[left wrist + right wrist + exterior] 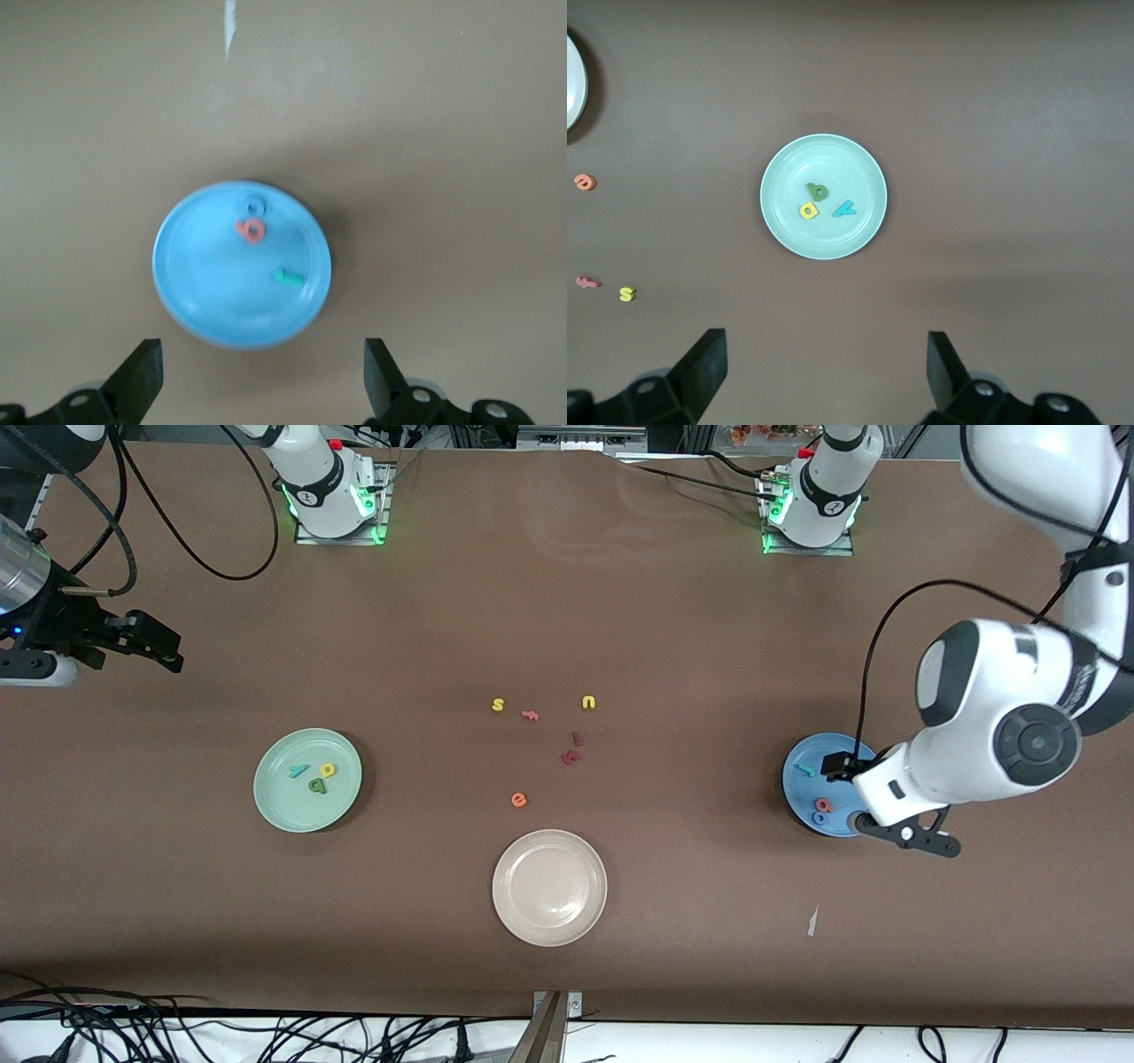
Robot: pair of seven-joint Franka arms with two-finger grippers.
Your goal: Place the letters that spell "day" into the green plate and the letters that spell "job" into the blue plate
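The green plate [282, 797] [788, 177] lies toward the right arm's end of the table and holds the dark green d [317, 786] [818, 190], yellow a [329, 770] [808, 210] and teal y [299, 771] [845, 209]. Toward the left arm's end, the blue plate [800, 793] [204, 274] holds the teal j [804, 770] [288, 278], salmon b [823, 805] [252, 230] and blue o [819, 817] [256, 206]. My left gripper [912, 837] [263, 372] hangs open and empty high over the blue plate. My right gripper [164, 646] [827, 367] waits open and empty, high over the table near the green plate.
A beige plate [549, 887] sits nearest the front camera, mid-table. Loose letters lie farther back: yellow s [498, 705], pink f [530, 715], yellow u [588, 702], two dark red letters [570, 757], orange e [519, 800]. A white scrap [812, 921] lies near the blue plate.
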